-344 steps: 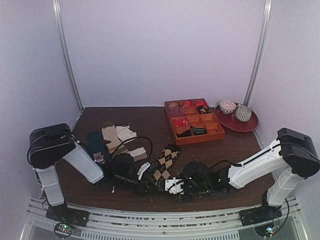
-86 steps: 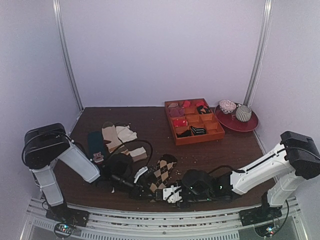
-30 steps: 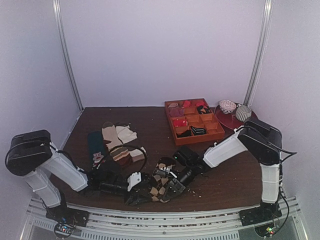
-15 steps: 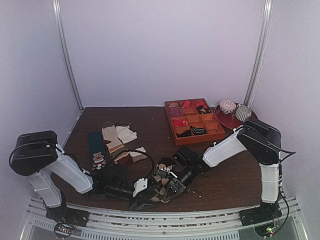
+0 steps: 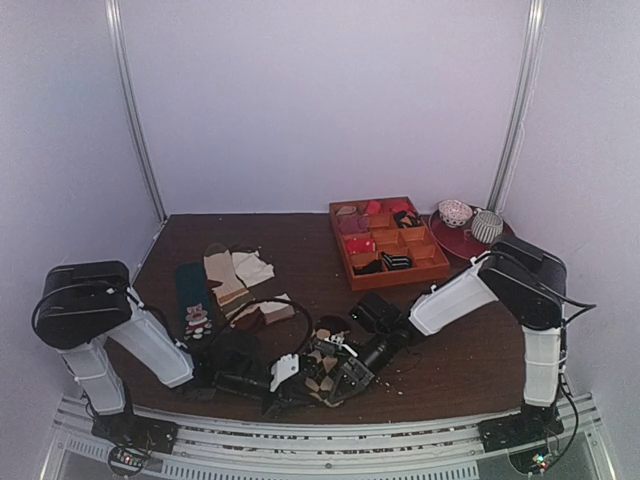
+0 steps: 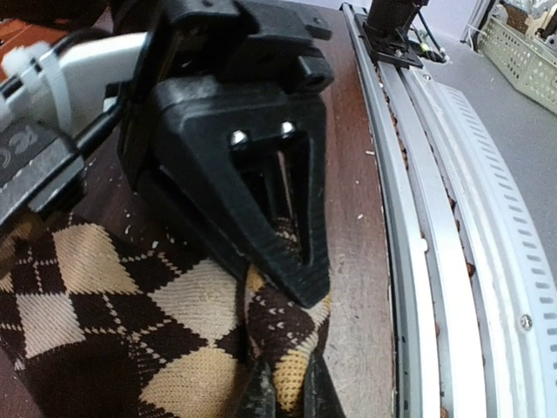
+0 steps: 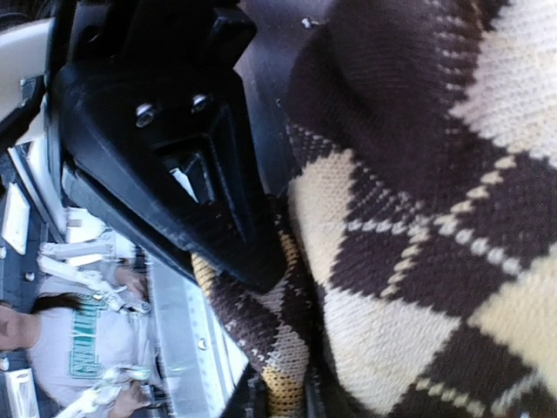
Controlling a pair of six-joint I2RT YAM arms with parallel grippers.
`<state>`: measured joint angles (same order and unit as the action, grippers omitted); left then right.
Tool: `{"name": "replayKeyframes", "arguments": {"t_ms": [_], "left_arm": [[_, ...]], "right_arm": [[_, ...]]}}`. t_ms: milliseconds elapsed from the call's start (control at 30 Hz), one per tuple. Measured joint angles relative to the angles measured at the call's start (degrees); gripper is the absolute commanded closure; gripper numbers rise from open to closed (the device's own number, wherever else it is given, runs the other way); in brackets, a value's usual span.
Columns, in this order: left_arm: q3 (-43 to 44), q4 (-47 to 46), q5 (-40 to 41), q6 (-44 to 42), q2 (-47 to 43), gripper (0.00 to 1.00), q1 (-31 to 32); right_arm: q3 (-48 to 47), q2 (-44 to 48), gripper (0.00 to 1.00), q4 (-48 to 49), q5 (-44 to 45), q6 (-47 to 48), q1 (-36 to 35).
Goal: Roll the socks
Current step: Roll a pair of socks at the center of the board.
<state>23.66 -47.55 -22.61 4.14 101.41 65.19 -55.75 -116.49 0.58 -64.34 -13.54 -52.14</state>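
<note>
The argyle socks [image 5: 322, 362] lie mostly flat near the table's front edge, brown, cream and black diamonds showing. My left gripper [image 5: 288, 374] comes in from the left and my right gripper [image 5: 338, 376] from the right; they meet tip to tip at the socks' front end. In the left wrist view my gripper [image 6: 290, 394] is shut on a fold of the socks [image 6: 174, 313], with the right gripper's black finger [image 6: 252, 174] just above. In the right wrist view my gripper [image 7: 285, 394] is shut on the same kind of fold of the socks [image 7: 418, 218].
Striped socks [image 5: 225, 278], a cream sock [image 5: 252, 266] and a teal sock [image 5: 192, 300] lie at the left. An orange divided tray [image 5: 437, 270] and a red plate [image 5: 500, 252] with cups stand at the back right. The metal front rail [image 6: 409, 218] runs close beside the grippers.
The socks, stretched out flat earlier, are now folded up at the front end only. In the last second my left gripper has moved right, up against the right gripper.
</note>
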Motion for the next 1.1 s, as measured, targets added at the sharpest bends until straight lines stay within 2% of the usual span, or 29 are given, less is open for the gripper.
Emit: {"name": "replayKeyframes", "arguments": {"t_ms": [33, 67, 133, 300, 400, 500, 667, 933, 1100], "left_arm": [[0.02, 0.0, -0.02, 0.94, 0.0, 1.0, 0.0], [0.0, -0.04, 0.04, 2.03, 0.0, 1.0, 0.0], [-0.33, -0.39, 0.22, 4.87, -0.02, 1.0, -0.22], [-3.39, -3.43, -1.05, 13.55, -0.02, 1.0, -1.6], [-4.48, -6.27, -2.93, 19.61, 1.14, 1.0, -2.43], [-4.87, -8.87, -4.72, 24.17, 2.69, 1.0, -3.17], [-5.51, -11.89, -6.99, 28.46, 4.44, 1.0, -4.15], [-5.55, -12.94, -8.52, 29.03, 5.05, 1.0, -4.68], [-5.55, -13.73, -9.35, 29.03, 5.46, 1.0, -4.96]], "right_arm": [[0.37, 0.81, 0.75, 0.22, 0.9, -0.04, 0.0], [1.53, 2.64, 0.61, 1.09, 3.1, 0.22, -0.02], [5.42, 9.07, 0.5, 3.06, 10.45, 0.66, -0.76], [19.43, 31.56, 0.45, 15.21, 29.99, 7.8, -3.65], [23.15, 36.81, 0.45, 21.9, 38.45, 15.3, -8.55], [23.65, 34.71, 0.45, 24.94, 46.38, 22.82, -13.92], [22.77, 26.73, 0.45, 26.58, 53.35, 31.36, -19.43], [17.94, 19.54, 0.46, 26.21, 56.19, 37.86, -20.24], [16.52, 17.07, 0.58, 26.36, 57.05, 39.19, -20.37]]}}
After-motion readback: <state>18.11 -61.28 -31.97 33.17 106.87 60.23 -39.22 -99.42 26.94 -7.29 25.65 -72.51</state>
